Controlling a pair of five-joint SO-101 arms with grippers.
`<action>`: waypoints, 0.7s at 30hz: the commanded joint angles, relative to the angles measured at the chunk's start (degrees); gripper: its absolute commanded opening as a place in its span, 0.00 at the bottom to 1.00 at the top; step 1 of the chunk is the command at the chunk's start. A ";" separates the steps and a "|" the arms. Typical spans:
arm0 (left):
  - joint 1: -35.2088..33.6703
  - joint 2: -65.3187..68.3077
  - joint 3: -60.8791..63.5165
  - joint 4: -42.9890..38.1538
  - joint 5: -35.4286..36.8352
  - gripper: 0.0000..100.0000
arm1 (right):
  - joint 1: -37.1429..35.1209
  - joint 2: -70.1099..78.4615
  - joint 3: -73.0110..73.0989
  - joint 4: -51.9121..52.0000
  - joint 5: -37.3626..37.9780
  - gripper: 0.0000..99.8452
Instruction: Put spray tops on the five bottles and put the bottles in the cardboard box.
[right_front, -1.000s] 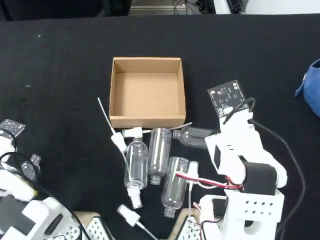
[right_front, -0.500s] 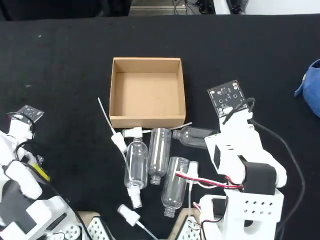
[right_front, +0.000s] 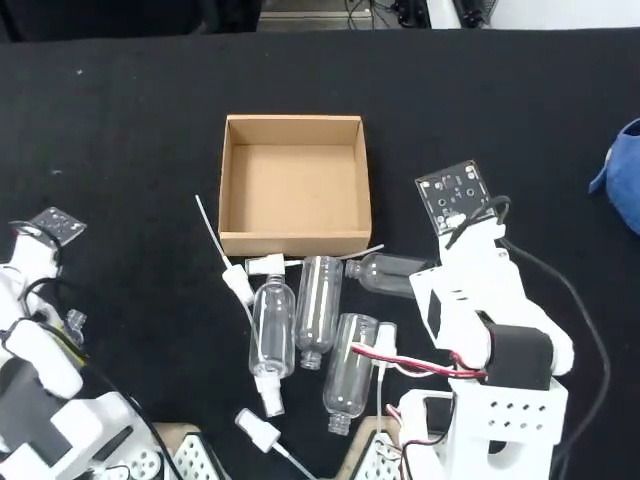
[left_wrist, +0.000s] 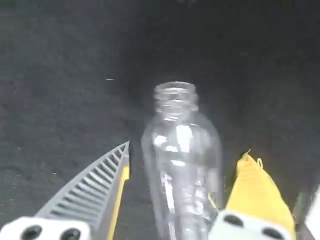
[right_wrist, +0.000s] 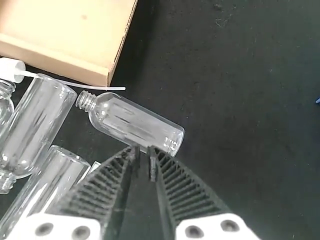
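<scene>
Near the left edge of the surface (right_front: 130, 150), the left claw (left_wrist: 186, 150) stands spread around a clear, uncapped bottle (left_wrist: 181, 135), likely light, slick and thin-walled, best pinched mid-body. The right claw (right_wrist: 141, 150) is pressed together, empty.

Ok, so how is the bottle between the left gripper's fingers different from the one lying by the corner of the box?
The left bottle sits between the left gripper's open fingers, far from the cardboard box. The box-side bottle lies free, right beside the box. The left bottle lies on its side, and so does the box-side bottle. Both are clear and have no spray top.
</scene>
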 joint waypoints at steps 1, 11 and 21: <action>-1.63 1.67 -1.27 -3.25 -0.88 0.21 | -0.79 -0.13 0.57 -0.18 0.44 0.02; -1.63 4.04 -1.10 -3.34 -1.32 0.21 | -1.05 -0.13 1.80 -0.53 0.44 0.02; -1.63 3.60 2.07 -3.34 -0.97 0.04 | -1.05 -0.13 1.80 -0.26 0.44 0.02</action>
